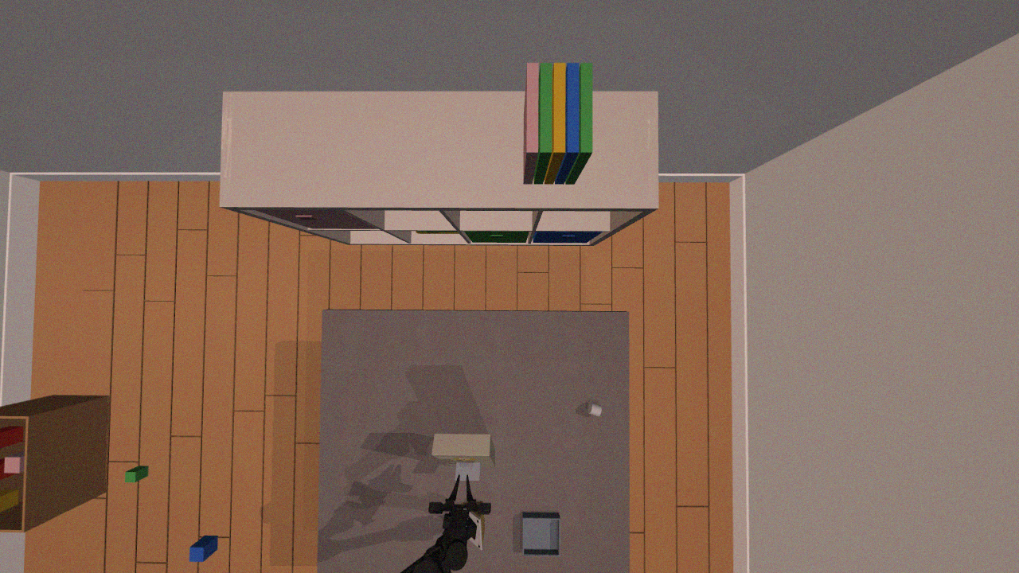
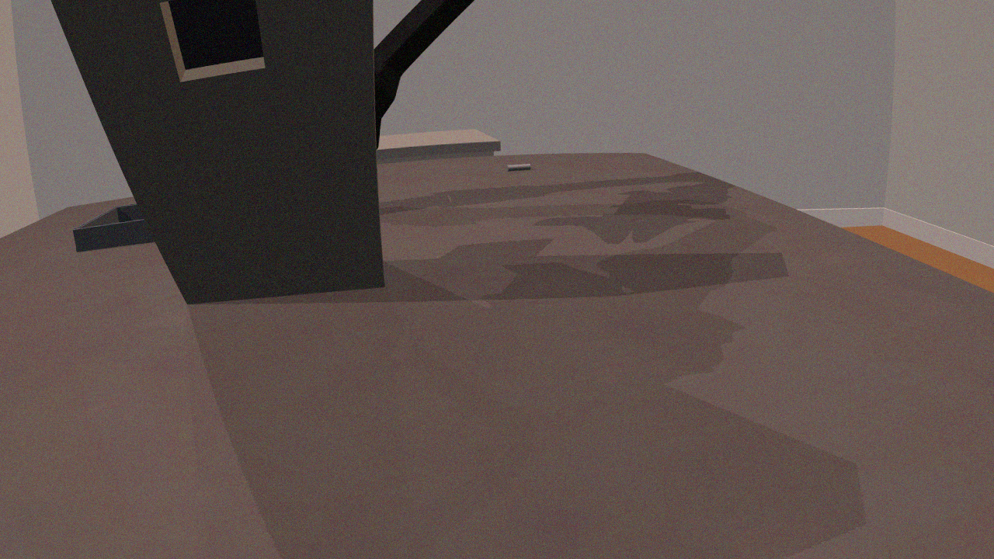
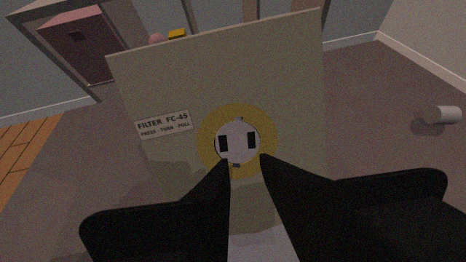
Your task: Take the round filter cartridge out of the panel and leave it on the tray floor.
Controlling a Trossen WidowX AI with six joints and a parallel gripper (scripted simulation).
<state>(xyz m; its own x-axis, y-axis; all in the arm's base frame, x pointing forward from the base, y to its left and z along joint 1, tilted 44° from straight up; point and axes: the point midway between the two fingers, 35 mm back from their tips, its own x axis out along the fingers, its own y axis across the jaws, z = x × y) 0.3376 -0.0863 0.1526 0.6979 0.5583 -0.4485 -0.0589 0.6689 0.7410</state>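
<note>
The pale round filter cartridge [image 3: 237, 142] sits in a yellow ring on the service panel [image 3: 291, 73] [image 1: 462, 441] [image 2: 298, 180]. Its two black slots stand nearly upright, left and right on its face. Small grey notches show above and below it. My gripper [image 3: 243, 161] [image 1: 462, 477] is partly open and empty. In the wrist view its fingertips appear at the cartridge's lower edge, a little apart; the top view shows them in front of the panel. The gap to the face is hard to judge. The panel hides the gripper from the exterior view. The tray [image 1: 540, 551] [image 2: 114, 237] is right of the arm.
A pale plate [image 1: 468, 470] [image 3: 255, 251] lies at the panel's foot. A white cylinder [image 1: 595, 409] [image 3: 448, 114] lies to the right, beyond the panel. A label [image 3: 164, 124] is left of the ring. A pale piece [image 1: 475, 532] shows beside the arm.
</note>
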